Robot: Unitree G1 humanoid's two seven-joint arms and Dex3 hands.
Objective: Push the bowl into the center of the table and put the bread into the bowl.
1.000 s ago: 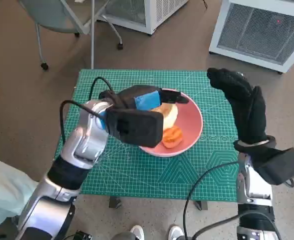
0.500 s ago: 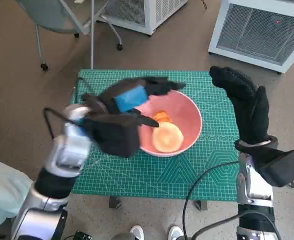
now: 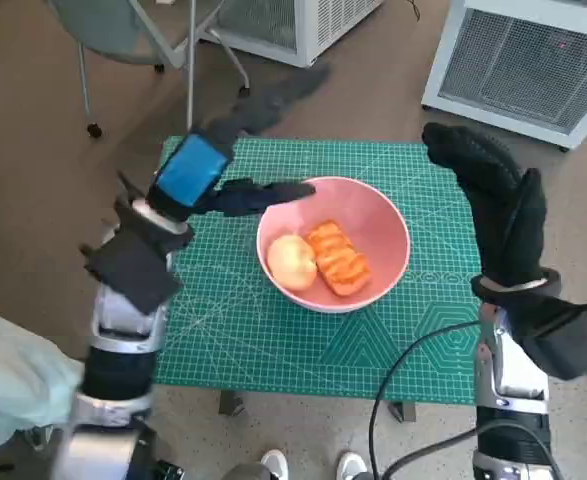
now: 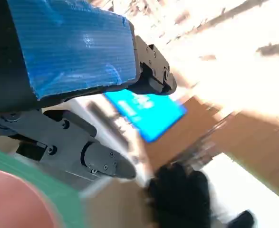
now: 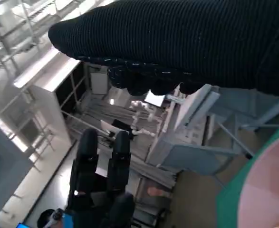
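With bread (image 3: 323, 259) in bowl (image 3: 381, 216), left hand (image 3: 223, 165), right hand (image 3: 493, 200): fingers spread, empty.

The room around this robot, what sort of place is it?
Probably a lab or workshop, not a kitchen. The small table is covered by a green gridded cutting mat, white vented equipment cabinets stand on the brown floor, and the right wrist view shows metal racks under a high ceiling.
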